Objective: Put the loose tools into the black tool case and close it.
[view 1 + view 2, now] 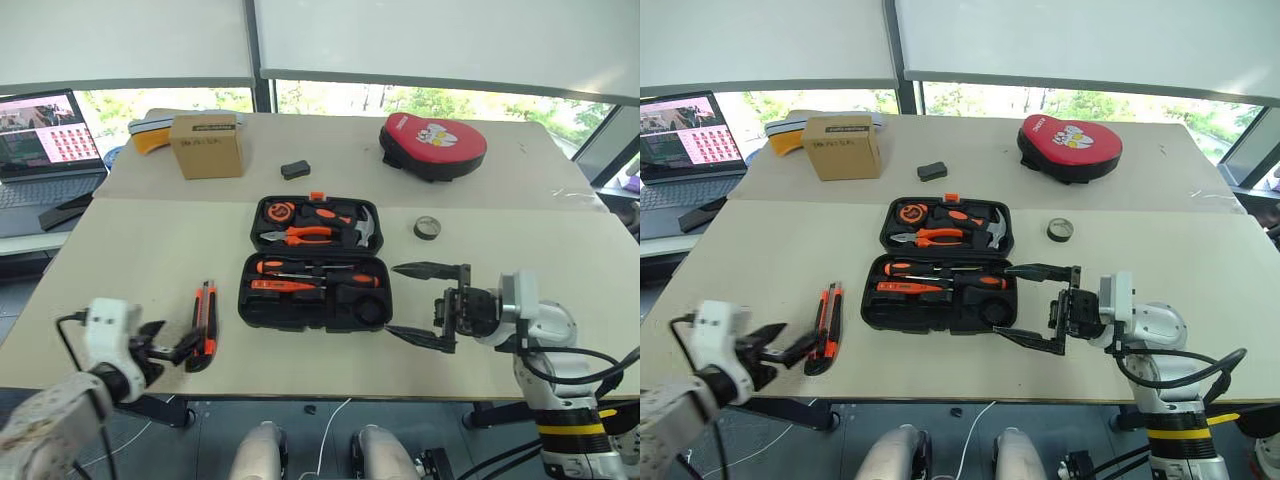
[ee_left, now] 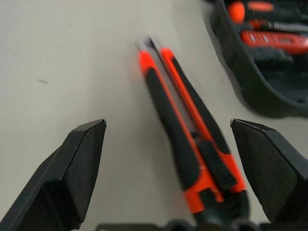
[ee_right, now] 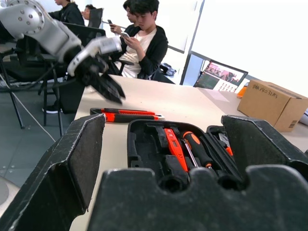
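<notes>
The black tool case (image 1: 315, 262) lies open in the middle of the tabletop (image 1: 130, 250), with two screwdrivers (image 1: 318, 272) and the small orange tester (image 1: 283, 286) already in the near half. I judge that I am on the step of picking up the utility knife (image 1: 205, 320), which lies on the tabletop to the left of the case. My left gripper (image 1: 172, 345) is wide open and holds nothing, its fingers on either side of the near end of the knife. Next I must lower it and close on the handle. The tape roll (image 1: 427, 227) waits to the right of the case. My right gripper (image 1: 428, 305) stands wide open and empty, just right of the case.
</notes>
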